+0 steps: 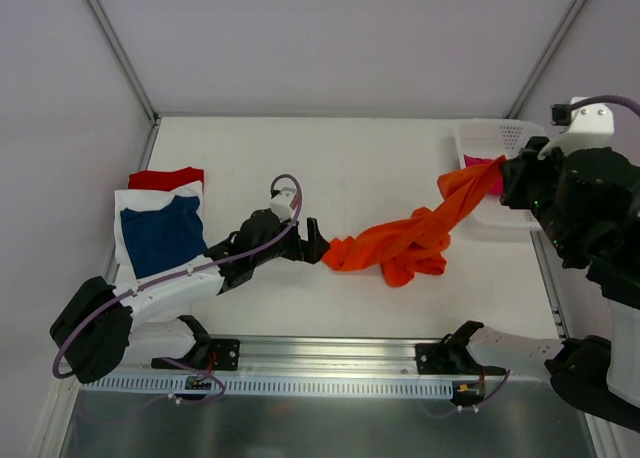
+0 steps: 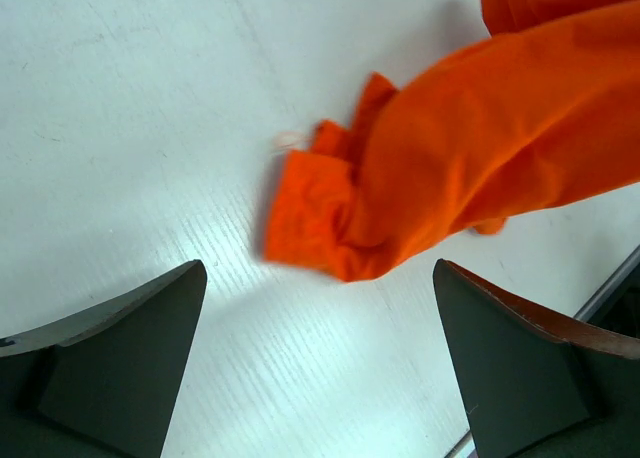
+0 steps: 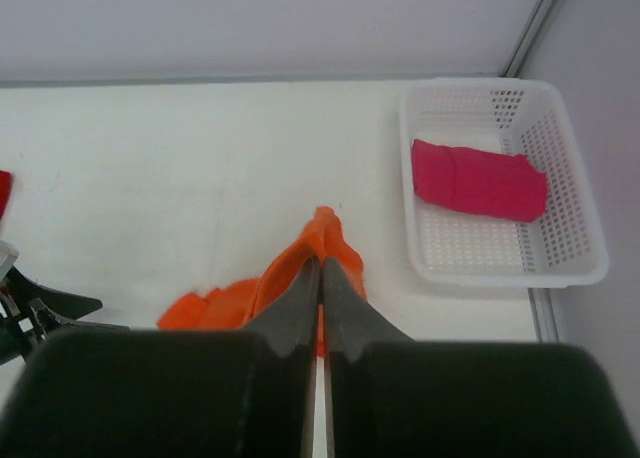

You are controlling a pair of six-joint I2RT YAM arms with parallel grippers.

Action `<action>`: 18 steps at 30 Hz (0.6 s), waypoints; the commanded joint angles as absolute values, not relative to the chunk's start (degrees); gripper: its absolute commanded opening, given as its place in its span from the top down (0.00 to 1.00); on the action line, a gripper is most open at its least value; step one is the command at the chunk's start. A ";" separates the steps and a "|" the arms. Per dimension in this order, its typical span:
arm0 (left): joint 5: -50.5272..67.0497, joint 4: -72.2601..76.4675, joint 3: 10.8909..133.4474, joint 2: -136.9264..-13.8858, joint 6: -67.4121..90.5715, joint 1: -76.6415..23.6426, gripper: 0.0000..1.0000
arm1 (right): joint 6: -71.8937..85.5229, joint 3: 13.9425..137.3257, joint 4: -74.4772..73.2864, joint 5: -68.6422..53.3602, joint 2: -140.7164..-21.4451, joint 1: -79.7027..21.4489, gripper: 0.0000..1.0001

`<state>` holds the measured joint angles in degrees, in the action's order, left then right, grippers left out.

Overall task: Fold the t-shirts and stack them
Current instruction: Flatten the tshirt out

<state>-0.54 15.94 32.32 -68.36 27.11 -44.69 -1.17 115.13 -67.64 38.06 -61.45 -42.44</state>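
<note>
right gripper (image 3: 321,268): I'm seeing it clamped shut on one end of the orange t-shirt (image 1: 400,243), holding that end raised next to the white basket (image 1: 495,138).
left gripper (image 1: 315,240): jaws are standing wide apart, gripping nothing, hovering low over the table (image 1: 300,158).
shirt: it's hanging as a bunched rope mid-table, and the low end looks to be resting on the surface.
axis (top view): it's running roughly 8 to 2 o'clock, rising toward the right arm.
key relation: the loose end is sitting at 3 o'clock from the left gripper, just beyond its fingertips. The left arm is clearly nearer.
next, my guess: I'm expecting the left to pinch that end so both arms can spread the cloth.
stack: navy t-shirt (image 1: 160,233) is lying on a white one (image 1: 125,203), with a red one (image 1: 165,178) peeking out at 12 o'clock.
basket: magenta t-shirt (image 3: 478,178) is lying inside.
</note>
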 commanded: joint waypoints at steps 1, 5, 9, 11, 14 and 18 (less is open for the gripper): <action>-0.18 15.03 33.66 -64.95 29.17 -45.09 0.01 | -4.48 122.42 -70.31 41.92 -62.04 -42.10 0.98; 2.02 15.21 33.66 -64.25 30.15 -45.18 0.01 | -6.06 132.34 -69.87 39.30 -66.52 -42.10 0.98; 1.93 15.12 33.31 -64.77 29.97 -45.18 0.01 | -8.96 146.93 -67.43 35.34 -74.77 -42.10 0.96; 2.20 15.20 33.05 -65.39 30.23 -45.18 0.01 | -9.23 147.49 -64.09 32.71 -75.15 -42.19 0.95; 3.94 17.47 32.26 -65.65 31.02 -45.18 0.01 | -7.66 140.22 -54.43 25.00 -72.52 -42.10 0.94; 7.03 21.26 31.11 -66.36 32.08 -45.18 0.01 | -5.28 143.60 -50.80 14.70 -75.75 -42.10 0.92</action>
